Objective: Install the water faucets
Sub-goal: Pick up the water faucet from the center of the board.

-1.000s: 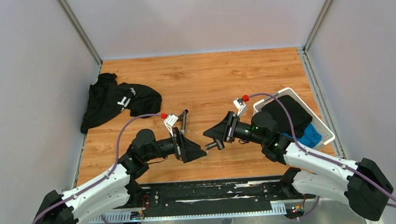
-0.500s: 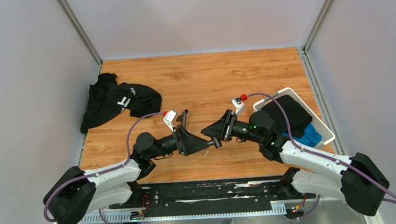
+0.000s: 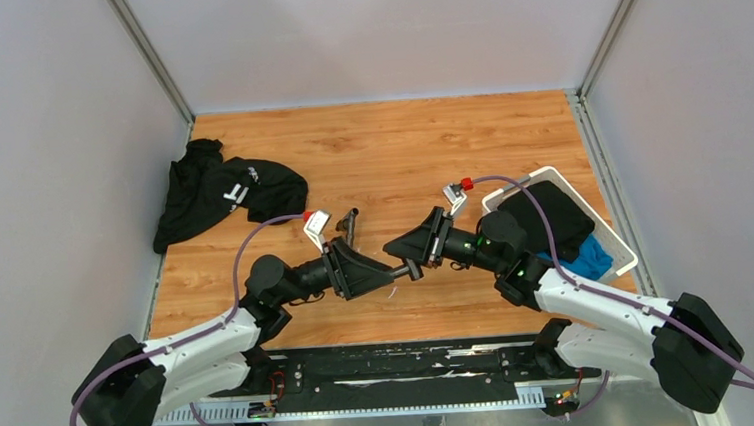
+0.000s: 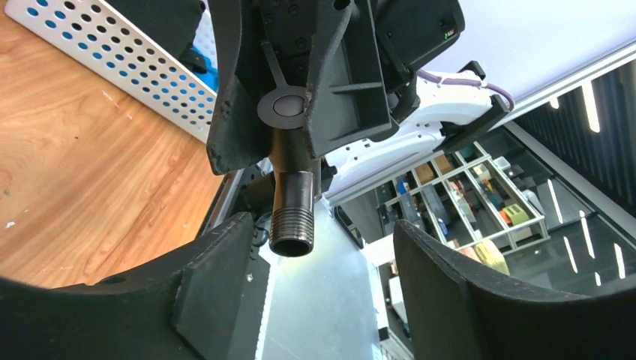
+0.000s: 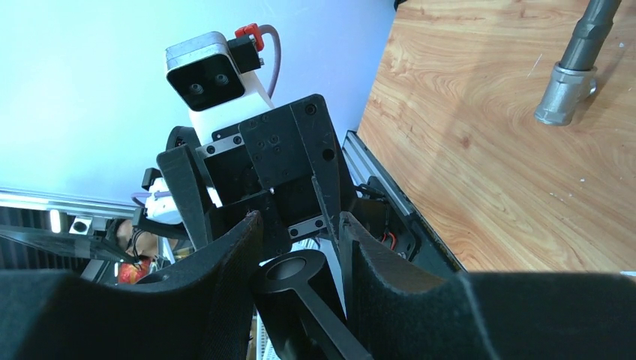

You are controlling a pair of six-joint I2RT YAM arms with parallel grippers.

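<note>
Left wrist view: right gripper clamps the faucet pipe stub between its fingers. Left gripper stands parted, one finger either side of the stub's threaded end, without contact.

The bench is warm orange-brown wood with darker grain streaks. A black garment carries white lettering. The white basket has rows of round holes that read blue in the left wrist view, and it holds black cloth and bright blue cloth. The threaded faucet pipe is dark grey, almost black. The faucet fitting is lighter silver-grey with a darker stem. The left fingers and right fingers are matt black, and the cable is mauve with a red tip.
</note>
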